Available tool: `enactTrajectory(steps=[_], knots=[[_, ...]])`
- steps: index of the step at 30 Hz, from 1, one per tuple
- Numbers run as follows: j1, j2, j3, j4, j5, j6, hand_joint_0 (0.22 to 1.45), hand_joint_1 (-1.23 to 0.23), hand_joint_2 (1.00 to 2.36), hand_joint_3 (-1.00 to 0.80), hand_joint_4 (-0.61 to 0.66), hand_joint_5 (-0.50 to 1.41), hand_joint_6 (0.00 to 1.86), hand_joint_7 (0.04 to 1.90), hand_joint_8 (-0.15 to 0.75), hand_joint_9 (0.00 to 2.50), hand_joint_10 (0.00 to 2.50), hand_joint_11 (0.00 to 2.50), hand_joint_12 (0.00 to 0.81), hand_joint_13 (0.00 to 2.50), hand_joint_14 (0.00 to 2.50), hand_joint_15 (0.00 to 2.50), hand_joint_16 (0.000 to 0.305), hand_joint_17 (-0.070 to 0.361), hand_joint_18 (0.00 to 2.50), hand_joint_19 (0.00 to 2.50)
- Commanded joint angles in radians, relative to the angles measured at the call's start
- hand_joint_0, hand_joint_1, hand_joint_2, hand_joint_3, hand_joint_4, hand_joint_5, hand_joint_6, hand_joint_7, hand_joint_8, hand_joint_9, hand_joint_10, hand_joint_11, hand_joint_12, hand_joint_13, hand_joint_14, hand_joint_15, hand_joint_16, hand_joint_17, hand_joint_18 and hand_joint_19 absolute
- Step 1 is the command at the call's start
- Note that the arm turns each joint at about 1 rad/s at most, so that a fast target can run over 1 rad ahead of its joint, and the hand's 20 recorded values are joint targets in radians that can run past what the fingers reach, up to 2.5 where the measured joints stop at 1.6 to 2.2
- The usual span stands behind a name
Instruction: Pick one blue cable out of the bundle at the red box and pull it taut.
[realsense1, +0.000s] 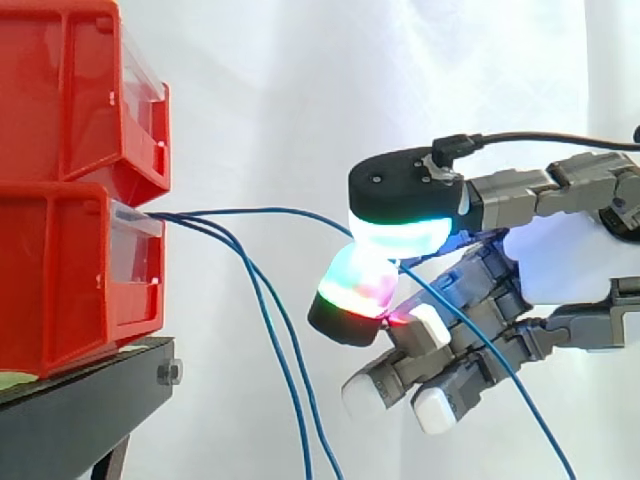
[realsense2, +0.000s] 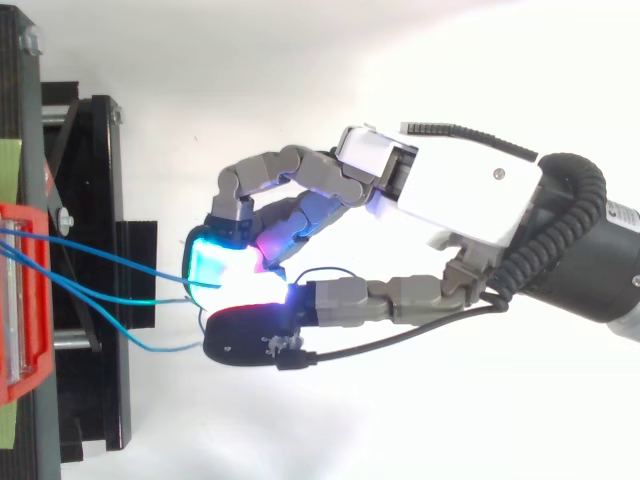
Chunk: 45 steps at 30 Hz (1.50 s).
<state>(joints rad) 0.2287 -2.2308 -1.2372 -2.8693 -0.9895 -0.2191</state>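
Hand (realsense1: 560, 265) held level — leading fingers (realsense1: 400, 190) pinched pad to pad, the others loosely curled.

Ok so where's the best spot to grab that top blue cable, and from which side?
I'd pinch the top blue cable on its raised arc right of the red box, where it stands clear of the two drooping cables. Come in level from the right, as the robot hand pinches it.
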Motion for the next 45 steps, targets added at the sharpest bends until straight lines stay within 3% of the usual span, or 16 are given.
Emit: enactTrajectory(steps=[1, 8, 10, 18, 24, 25, 28, 30, 32, 45], knots=[[0.0, 0.0, 0.001, -0.027, 0.0, 0.001, 0.58, -0.75, 1.02, 0.06, 0.07, -0.11, 0.84, 1.25, 0.411, 1.03, 0.01, 1.15, 0.466, 0.79, 0.01, 0.3, 0.065, 0.146, 0.92, 0.38], [0.0, 0.028, -0.001, -0.09, 0.018, 0.015, 0.57, -0.76, 1.02, 0.06, 0.06, -0.11, 0.84, 1.26, 0.413, 0.99, 0.01, 1.11, 0.467, 0.79, 0.01, 0.3, 0.065, 0.147, 0.92, 0.39], [0.0, 0.037, -0.001, -0.139, 0.032, 0.033, 0.58, -0.76, 1.02, 0.06, 0.06, -0.11, 0.84, 1.26, 0.411, 0.98, 0.01, 1.09, 0.466, 0.78, 0.01, 0.3, 0.065, 0.147, 0.92, 0.39], [-0.002, 0.072, -0.001, -0.235, 0.031, 0.06, 0.57, -0.76, 1.02, 0.07, 0.05, -0.11, 0.84, 1.26, 0.408, 0.93, 0.01, 1.0, 0.467, 0.78, 0.01, 0.3, 0.066, 0.148, 0.91, 0.39], [-0.009, 0.079, -0.01, -0.275, 0.028, 0.066, 0.58, -0.76, 1.02, 0.06, 0.05, -0.11, 0.83, 1.26, 0.405, 0.9, 0.01, 0.94, 0.466, 0.77, 0.01, 0.3, 0.066, 0.148, 0.9, 0.39], [-0.011, 0.079, -0.015, -0.277, 0.028, 0.067, 0.58, -0.76, 1.02, 0.06, 0.05, -0.11, 0.83, 1.27, 0.406, 0.9, 0.01, 0.92, 0.468, 0.77, 0.01, 0.3, 0.066, 0.148, 0.9, 0.38], [-0.011, 0.103, -0.085, -0.254, 0.031, 0.087, 0.58, -0.76, 1.02, 0.06, 0.04, -0.11, 0.83, 1.27, 0.403, 0.89, 0.01, 0.91, 0.464, 0.77, 0.01, 0.3, 0.066, 0.147, 0.9, 0.39], [-0.011, 0.131, -0.136, -0.199, 0.031, 0.089, 0.57, -0.76, 1.02, 0.07, 0.05, -0.11, 0.83, 1.27, 0.404, 0.89, 0.01, 0.9, 0.463, 0.76, 0.01, 0.3, 0.066, 0.148, 0.9, 0.38], [-0.011, 0.145, -0.162, -0.17, 0.031, 0.086, 0.57, -0.76, 1.02, 0.07, 0.04, -0.11, 0.83, 1.26, 0.401, 0.89, 0.02, 0.89, 0.463, 0.76, 0.01, 0.3, 0.066, 0.148, 0.9, 0.38], [-0.005, 0.148, -0.171, -0.136, 0.031, 0.07, 0.58, -0.76, 1.02, 0.07, 0.03, -0.11, 0.83, 1.27, 0.4, 0.88, 0.01, 0.86, 0.463, 0.75, 0.01, 0.29, 0.066, 0.148, 0.89, 0.38]])
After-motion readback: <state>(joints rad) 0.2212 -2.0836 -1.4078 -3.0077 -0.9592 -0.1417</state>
